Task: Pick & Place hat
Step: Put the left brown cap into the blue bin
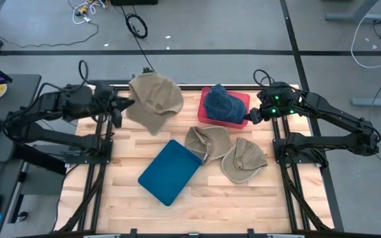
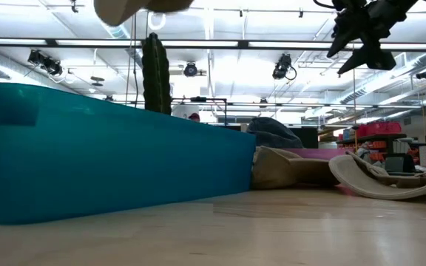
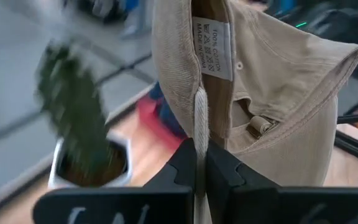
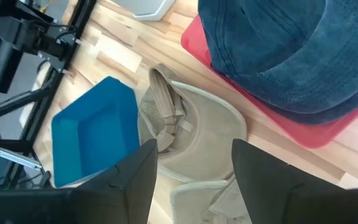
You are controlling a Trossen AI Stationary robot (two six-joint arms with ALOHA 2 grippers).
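Observation:
A tan hat (image 1: 154, 99) hangs in the air over the table's far left, with my left gripper (image 1: 120, 106) shut on it; the low view shows only its bottom (image 2: 135, 7) at the top edge. Its inside and white label (image 3: 213, 46) face the left wrist camera. A blue hat (image 1: 220, 102) lies in a red tray (image 1: 241, 99) at the far side. Two more tan hats (image 1: 207, 142) (image 1: 243, 160) lie on the wood. My right gripper (image 1: 247, 118) hovers open beside the red tray, above the middle tan hat (image 4: 191, 134), touching nothing. My left gripper pinches the tan hat's rim edge (image 3: 200, 118) between its two fingers, just below the sewn label and beside the back strap's buckle (image 3: 260, 126). The fingers come from the table's left, nearly level. The hat is lifted clear of the table.
A blue tray (image 1: 169, 170) lies open side up near the table's middle and fills the left of the low view. A small cactus in a white pot (image 3: 86, 140) stands at the far edge. Bare wood lies along the near side. Cables run over the floor behind.

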